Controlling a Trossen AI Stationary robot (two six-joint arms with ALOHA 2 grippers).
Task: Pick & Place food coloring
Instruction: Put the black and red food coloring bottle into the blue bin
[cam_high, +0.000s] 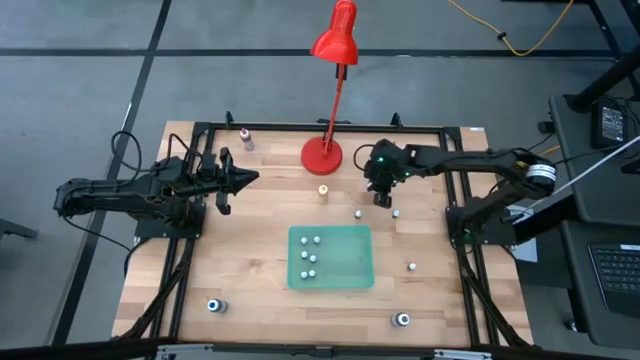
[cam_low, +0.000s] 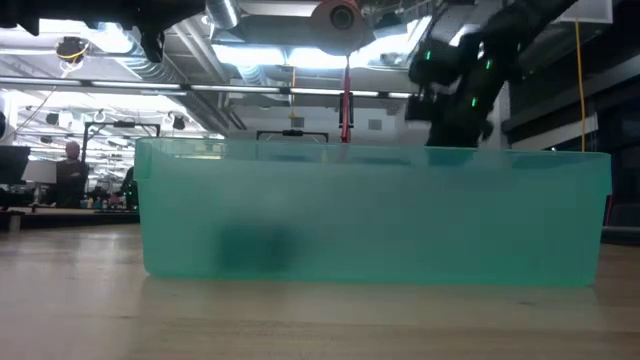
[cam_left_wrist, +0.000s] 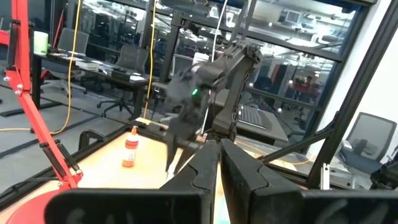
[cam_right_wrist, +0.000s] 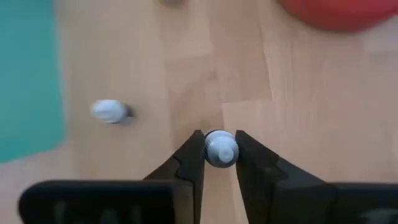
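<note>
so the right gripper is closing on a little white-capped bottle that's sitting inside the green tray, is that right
Not quite. The right gripper is closed around a white-capped bottle, but that bottle is held up over the bare wooden table, outside the green tray. The right wrist view shows the tray's edge well off to one side; the high view agrees.

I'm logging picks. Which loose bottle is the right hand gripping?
The white-capped bottle between the right hand fingers, near the lamp base; other loose bottles stand untouched.
</note>
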